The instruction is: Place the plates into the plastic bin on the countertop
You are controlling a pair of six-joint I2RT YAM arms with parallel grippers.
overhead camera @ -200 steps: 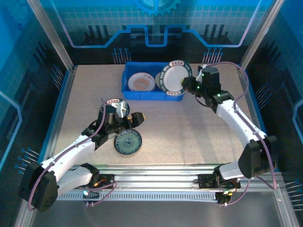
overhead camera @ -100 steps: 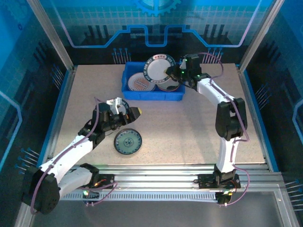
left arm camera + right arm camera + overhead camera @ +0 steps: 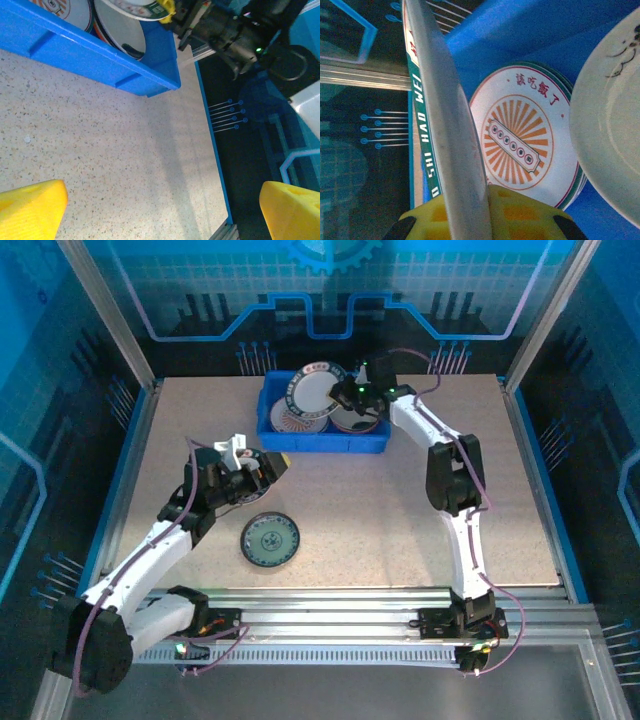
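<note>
Since the earlier frame the right arm has swung its white plate (image 3: 312, 390) to the left, and it now hangs tilted over the blue bin (image 3: 325, 443), above other plates (image 3: 292, 420) lying inside. The right gripper (image 3: 352, 393) is clamped on that plate's rim. The left gripper (image 3: 270, 468) is spread wide and empty above the countertop (image 3: 420, 520), near a patterned plate (image 3: 270, 539) lying flat.
</note>
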